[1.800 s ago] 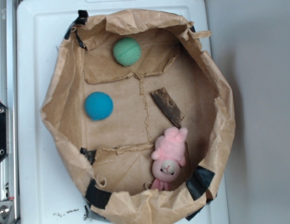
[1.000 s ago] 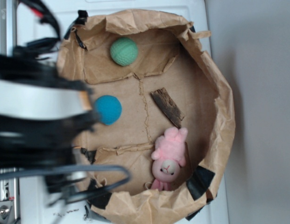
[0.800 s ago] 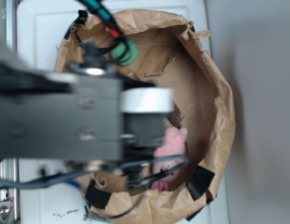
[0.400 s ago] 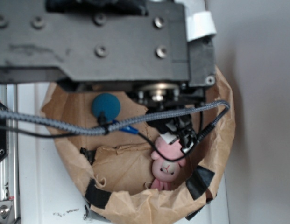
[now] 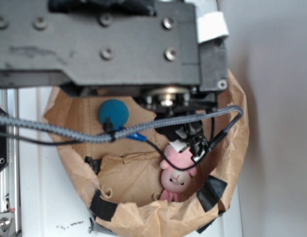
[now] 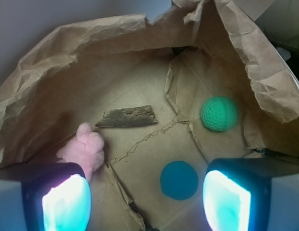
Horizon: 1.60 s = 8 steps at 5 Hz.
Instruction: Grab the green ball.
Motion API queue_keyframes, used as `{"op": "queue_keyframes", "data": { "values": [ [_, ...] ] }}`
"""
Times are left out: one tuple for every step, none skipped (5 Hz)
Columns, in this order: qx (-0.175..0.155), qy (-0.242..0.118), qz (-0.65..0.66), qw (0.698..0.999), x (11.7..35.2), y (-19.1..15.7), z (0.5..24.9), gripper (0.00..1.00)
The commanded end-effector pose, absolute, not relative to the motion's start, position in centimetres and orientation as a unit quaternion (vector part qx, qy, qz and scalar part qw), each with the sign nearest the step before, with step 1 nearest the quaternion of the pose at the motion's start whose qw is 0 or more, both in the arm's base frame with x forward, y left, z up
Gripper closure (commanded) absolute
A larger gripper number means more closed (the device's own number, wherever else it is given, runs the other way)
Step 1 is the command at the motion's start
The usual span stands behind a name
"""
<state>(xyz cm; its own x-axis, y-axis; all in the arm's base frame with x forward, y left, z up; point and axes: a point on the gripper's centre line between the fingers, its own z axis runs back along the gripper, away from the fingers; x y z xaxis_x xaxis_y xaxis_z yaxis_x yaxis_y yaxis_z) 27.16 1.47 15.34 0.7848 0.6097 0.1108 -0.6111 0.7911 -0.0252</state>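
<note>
In the wrist view the green ball (image 6: 219,113) lies on the brown paper floor of the paper-lined basket (image 6: 67,43), up at about two o'clock from the tool (image 6: 147,199), well apart from it and touching nothing. The tool's two fingers stand spread wide at the bottom corners of that view, the left-hand finger (image 6: 62,202) at about eight o'clock and the other at about four, with nothing between them. The blue ball (image 6: 178,180) sits nearer, just inside the right-hand finger, at roughly six o'clock from the green ball and apart from it. A strip of bark (image 6: 126,117) lies near the middle of the floor, and the pink plush rabbit (image 6: 84,149) shows just above the left-hand finger, partly cut off by it.

In the exterior view the robot arm (image 5: 104,44) fills the whole upper half and hides the green ball and the bark. Only the blue ball (image 5: 113,113), the rabbit (image 5: 178,170) at about five o'clock and the lower rim of the basket (image 5: 143,219) show beneath it. A braided cable (image 5: 69,132) crosses in front of the basket. The tool itself can be made out there, just above the rabbit. The basket stands on a white desk (image 5: 39,197).
</note>
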Motion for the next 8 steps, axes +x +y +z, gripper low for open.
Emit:
{"op": "queue_keyframes", "data": {
  "values": [
    [0.001, -0.071, 0.511, 0.856, 25.3, 4.3, 11.2, 0.00],
    [0.008, -0.096, 0.533, 0.841, 25.4, 5.7, 9.1, 0.00],
    [0.011, -0.110, 0.550, 0.828, 27.1, 7.3, 8.3, 0.00],
    [0.018, -0.103, 0.572, 0.814, 28.3, 8.9, 8.1, 0.00],
    [0.039, -0.117, 0.587, 0.800, 27.8, 9.5, 8.2, 0.00],
    [0.056, -0.105, 0.590, 0.799, 26.8, 10.8, 8.4, 0.00],
    [0.085, -0.085, 0.584, 0.803, 25.3, 11.2, 9.9, 0.00],
    [0.098, -0.079, 0.590, 0.797, 24.1, 11.2, 9.8, 0.00]
  ]
}}
